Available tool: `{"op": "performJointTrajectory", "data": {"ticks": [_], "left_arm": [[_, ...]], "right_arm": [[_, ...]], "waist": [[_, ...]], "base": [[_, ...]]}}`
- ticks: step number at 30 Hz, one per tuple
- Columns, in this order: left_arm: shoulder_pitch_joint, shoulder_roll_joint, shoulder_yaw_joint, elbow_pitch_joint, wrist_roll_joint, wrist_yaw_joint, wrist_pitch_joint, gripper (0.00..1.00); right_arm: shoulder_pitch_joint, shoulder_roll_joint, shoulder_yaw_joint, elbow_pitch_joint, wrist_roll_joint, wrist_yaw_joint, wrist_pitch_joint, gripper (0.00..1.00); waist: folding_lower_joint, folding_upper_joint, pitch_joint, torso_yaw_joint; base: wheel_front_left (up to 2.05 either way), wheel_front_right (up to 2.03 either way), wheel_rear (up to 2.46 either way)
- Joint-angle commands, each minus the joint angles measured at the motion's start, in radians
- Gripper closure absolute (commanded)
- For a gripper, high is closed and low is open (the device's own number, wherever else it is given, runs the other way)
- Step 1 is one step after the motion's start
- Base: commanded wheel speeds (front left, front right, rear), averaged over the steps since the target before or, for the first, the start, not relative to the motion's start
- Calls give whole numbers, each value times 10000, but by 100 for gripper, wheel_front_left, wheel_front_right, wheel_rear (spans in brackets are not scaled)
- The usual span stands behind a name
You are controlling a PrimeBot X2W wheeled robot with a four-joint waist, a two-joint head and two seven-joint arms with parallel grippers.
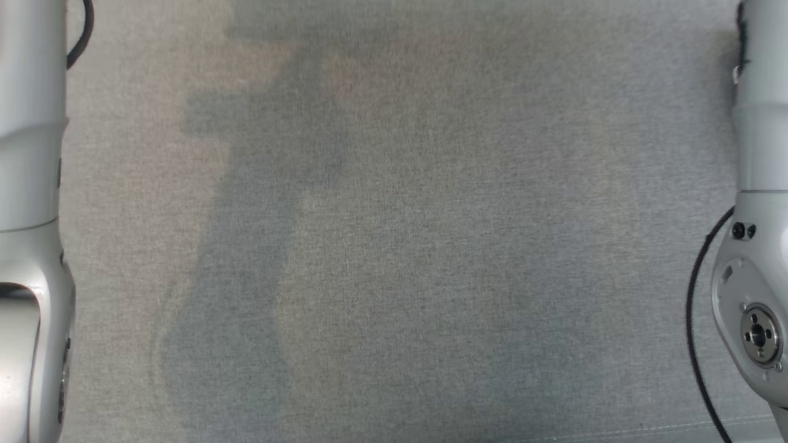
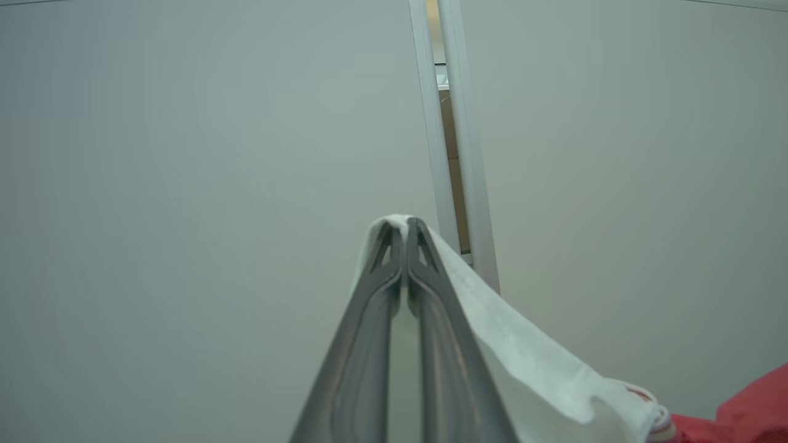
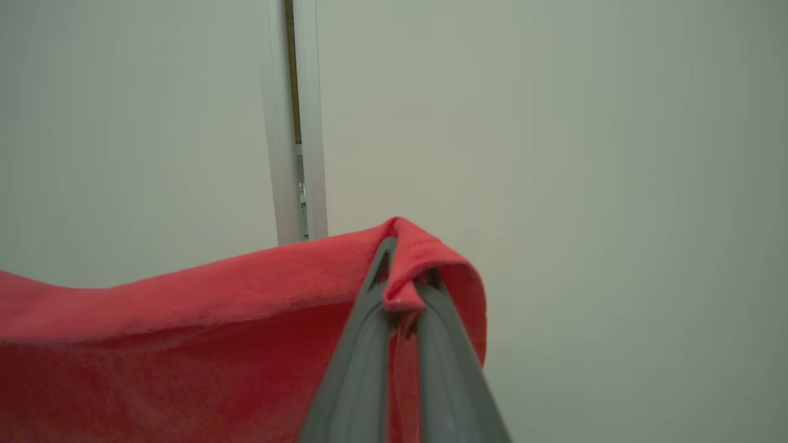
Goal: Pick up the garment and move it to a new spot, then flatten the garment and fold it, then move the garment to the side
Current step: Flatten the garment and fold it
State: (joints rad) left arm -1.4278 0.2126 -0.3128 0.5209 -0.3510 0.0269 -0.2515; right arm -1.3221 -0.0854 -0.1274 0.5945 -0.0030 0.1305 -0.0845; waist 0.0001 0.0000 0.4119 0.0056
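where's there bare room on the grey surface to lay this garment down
The whole middle of the grey surface is bare, from the left forearm to the right forearm; only shadows cross it. Tight only at those side edges, by the arms and black cable. The left gripper and right gripper are both shut on the garment.

**Pale shells, dark fingers**

We see our left arm (image 1: 31, 184) and right arm (image 1: 760, 154) in smooth silver-grey casing. A black cable (image 1: 695, 307) runs beside the right one, near two dark screws (image 1: 743, 231) and a round metal fitting (image 1: 758, 335). Left gripper (image 2: 404, 229) and right gripper (image 3: 406, 271) have long dark-grey fingers.
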Motion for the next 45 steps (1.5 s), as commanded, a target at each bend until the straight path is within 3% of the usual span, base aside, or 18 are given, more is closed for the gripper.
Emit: {"op": "performJointTrajectory", "data": {"ticks": [1,9,19,26,36,45], "left_arm": [[-47,-68,89,218,58,-67,-89,100],[1286,-502,968,-167,345,-576,-134,100],[3720,-1078,2516,-1850,24,-1410,-136,100],[6168,-1265,2975,-3416,-405,-1570,-138,100],[10889,-1194,2264,-5420,-656,-1573,-137,100],[14266,-1500,2013,-6549,-1019,-1574,-137,100]], "right_arm": [[-94,63,21,476,-159,3,-229,100],[-75,184,230,3137,-615,1,-1469,100],[580,19,408,3912,482,1,-1821,100],[2321,-338,1043,2881,1932,1,-1805,100],[6814,-878,2333,250,3774,0,-1806,100],[10866,-926,1864,-2276,4227,1,-1596,100]], "waist": [[-1,0,1283,278],[-1,0,2538,556],[-1,0,2106,422],[-1,0,971,322],[-1,0,-1603,436],[-1,0,-3163,619]], "base": [[0,0,0],[0,0,0],[0,0,0],[0,0,0],[0,0,0],[0,0,0]]}}
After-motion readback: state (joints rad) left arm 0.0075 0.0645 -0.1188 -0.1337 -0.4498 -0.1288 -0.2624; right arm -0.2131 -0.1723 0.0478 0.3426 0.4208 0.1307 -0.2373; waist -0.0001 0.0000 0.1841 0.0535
